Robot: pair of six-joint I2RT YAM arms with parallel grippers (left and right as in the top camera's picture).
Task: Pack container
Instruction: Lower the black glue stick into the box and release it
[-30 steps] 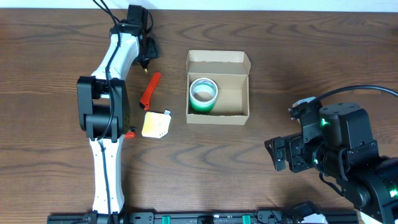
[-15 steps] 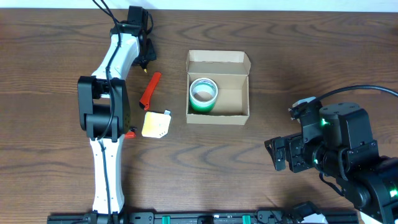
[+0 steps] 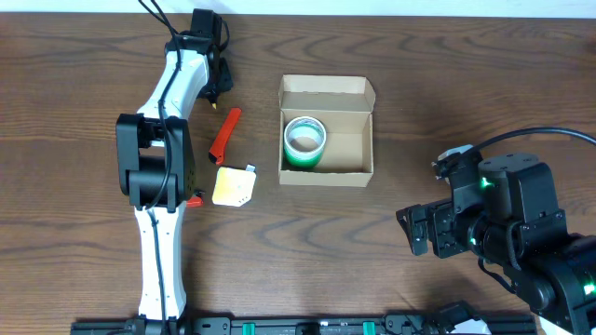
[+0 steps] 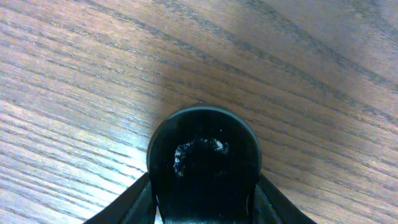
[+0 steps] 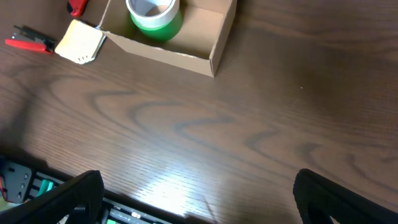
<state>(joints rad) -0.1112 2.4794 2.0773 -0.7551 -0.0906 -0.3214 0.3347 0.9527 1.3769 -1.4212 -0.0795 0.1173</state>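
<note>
left gripper (image 3: 218, 86) — black round thing (image 4: 204, 158) between its jaws, can't tell if clamped | right gripper (image 5: 205, 199) — wide open, container (image 5: 155, 52) ahead

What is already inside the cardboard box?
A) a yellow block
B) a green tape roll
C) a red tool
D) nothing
B: the green tape roll stands inside the box; the red tool and yellow block lie outside it.

Readable text: none that you can make out in any view.
container (image 3: 326, 88): plain cardboard, unprinted.
</note>
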